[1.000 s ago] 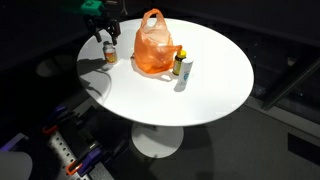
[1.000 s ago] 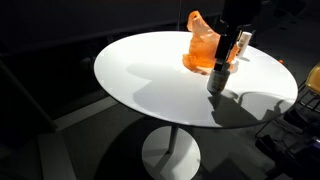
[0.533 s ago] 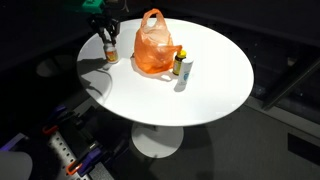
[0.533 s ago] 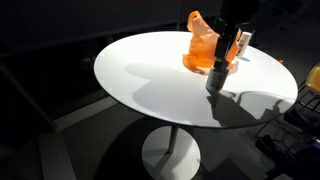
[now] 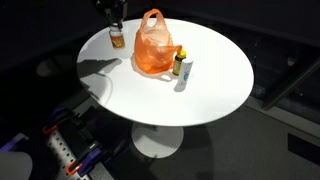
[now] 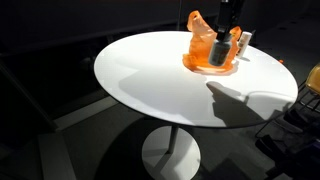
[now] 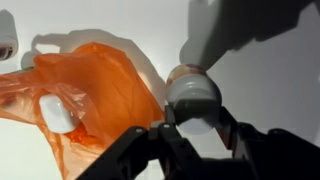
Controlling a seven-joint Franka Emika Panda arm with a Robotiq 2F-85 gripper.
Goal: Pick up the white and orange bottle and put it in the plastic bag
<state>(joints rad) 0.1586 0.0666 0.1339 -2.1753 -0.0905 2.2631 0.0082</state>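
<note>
The white and orange bottle (image 5: 118,39) hangs above the white round table (image 5: 205,95), with my gripper (image 5: 117,28) shut on its upper part. In the wrist view its white top (image 7: 193,93) sits between the two dark fingers (image 7: 228,122). The translucent orange plastic bag (image 5: 154,47) stands just beside the bottle with its loop handles up. In an exterior view the bottle (image 6: 219,53) shows in front of the bag (image 6: 200,45). In the wrist view the bag (image 7: 95,88) lies left of the bottle, and a white thing (image 7: 57,112) shows through its film.
A taller bottle with a yellow cap (image 5: 183,64) stands right next to the bag on its other side. The table edge (image 5: 95,95) drops to a dark floor, where equipment (image 5: 60,150) stands near the table's base.
The gripper closed on the bottle, lifted it off the table and carried it up towards the bag. The bag and the taller bottle stayed put.
</note>
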